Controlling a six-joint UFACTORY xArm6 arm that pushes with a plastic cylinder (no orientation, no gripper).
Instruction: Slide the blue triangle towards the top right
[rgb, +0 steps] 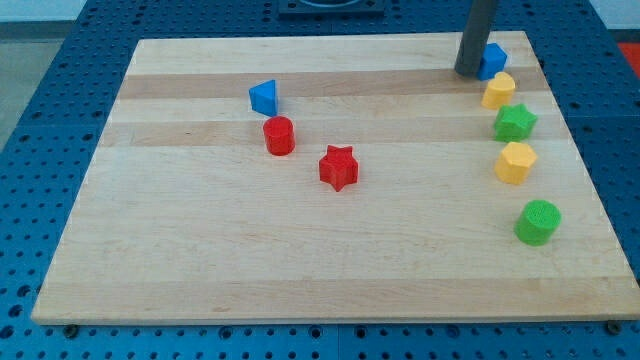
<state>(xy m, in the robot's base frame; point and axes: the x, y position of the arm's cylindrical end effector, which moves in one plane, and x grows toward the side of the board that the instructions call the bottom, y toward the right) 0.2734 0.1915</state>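
Your arm has no fingers to open or close, only my tip (468, 72), resting at the board's top right, just left of a blue block (493, 59). The blue triangle (264, 97) sits upper left of centre, apex towards the view's top; you cannot make out a long axis. Bare wood (380, 100) runs rightward from it. The red cylinder (279, 135) sits just below, the red star (339, 167) farther down-right.
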